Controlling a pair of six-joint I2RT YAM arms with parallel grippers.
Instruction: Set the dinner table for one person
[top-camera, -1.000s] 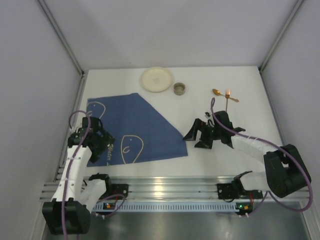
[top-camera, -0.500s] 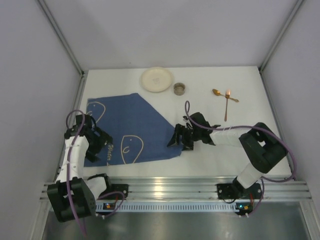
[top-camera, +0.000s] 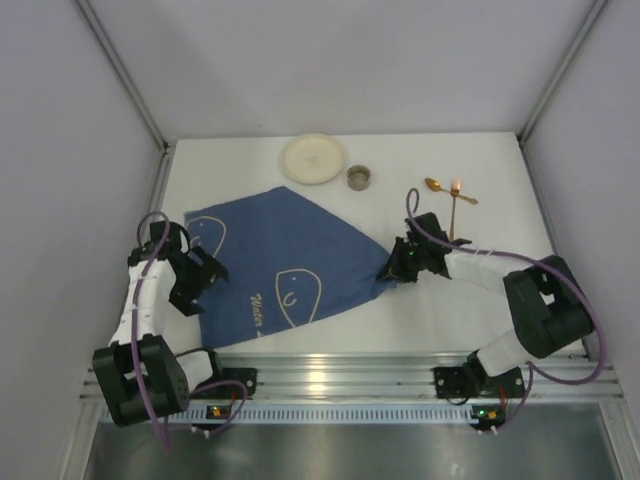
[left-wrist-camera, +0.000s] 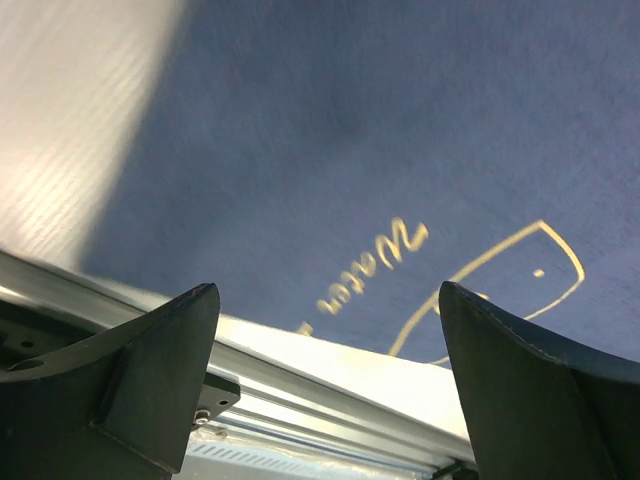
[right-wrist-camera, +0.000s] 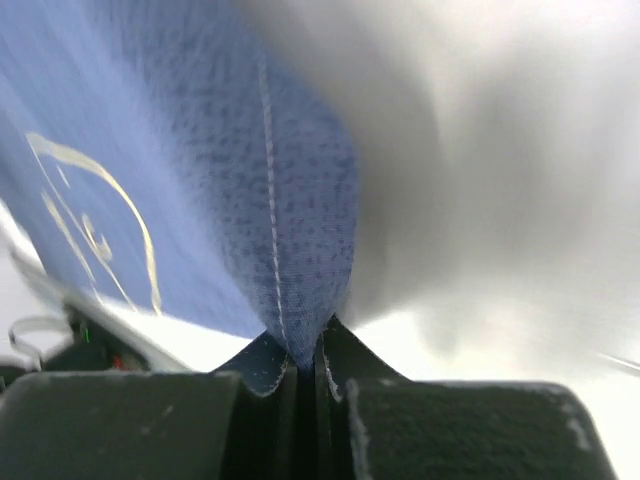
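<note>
The blue cloth (top-camera: 280, 260) is a matt woven fabric with a grainy weave, a pale stitched seam along its hem and cream printed outlines. The tabletop (top-camera: 420, 320) is white and matt, smooth up close, and its rail (top-camera: 330, 375) is bright ribbed aluminium that catches the light. The left claw (left-wrist-camera: 328, 300) and right claw (right-wrist-camera: 305, 350) are dull black plastic, slightly rough at the edges. The plate (top-camera: 313, 158) looks cream and matt, the small cup (top-camera: 360, 178) greyish metal, and the spoons (top-camera: 434, 184) shiny gold metal.
</note>
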